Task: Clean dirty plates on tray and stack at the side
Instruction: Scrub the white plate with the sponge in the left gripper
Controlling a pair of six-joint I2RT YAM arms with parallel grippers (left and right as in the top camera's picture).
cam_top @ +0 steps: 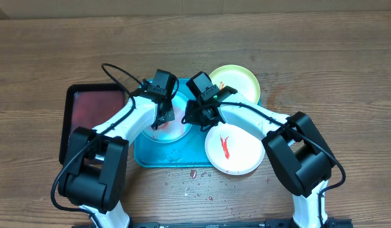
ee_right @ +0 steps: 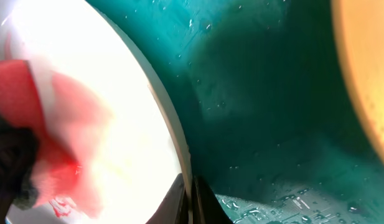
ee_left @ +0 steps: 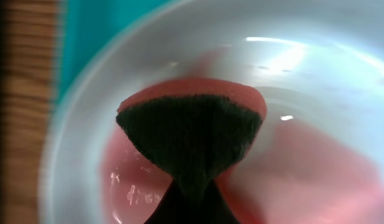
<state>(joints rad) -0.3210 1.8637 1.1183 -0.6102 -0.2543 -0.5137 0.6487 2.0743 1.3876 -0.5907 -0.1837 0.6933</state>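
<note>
Red sponge point(ee_left: 192, 134) with a dark scouring face, pinched in the left hand point(ee_left: 187, 208) and pressed flat into the light-blue-rimmed plate point(ee_left: 304, 74).

That plate sits on the turquoise tray point(cam_top: 170, 158), at its left half, with pink smear around the sponge. The right hand point(ee_right: 190, 202) is pressed together on the plate's right rim, pinching it. All 3 plates are on or at the tray. The white plate point(cam_top: 236, 149), with 1 red streak point(cam_top: 225, 147), overhangs the near right corner, and the yellow-green plate point(cam_top: 236, 81) overhangs the far right corner. A black tray point(cam_top: 94, 107) with a reddish inside lies just left of the turquoise one. Red specks point(cam_top: 192, 173) dot the wooden bench point(cam_top: 309, 44) in front.
</note>
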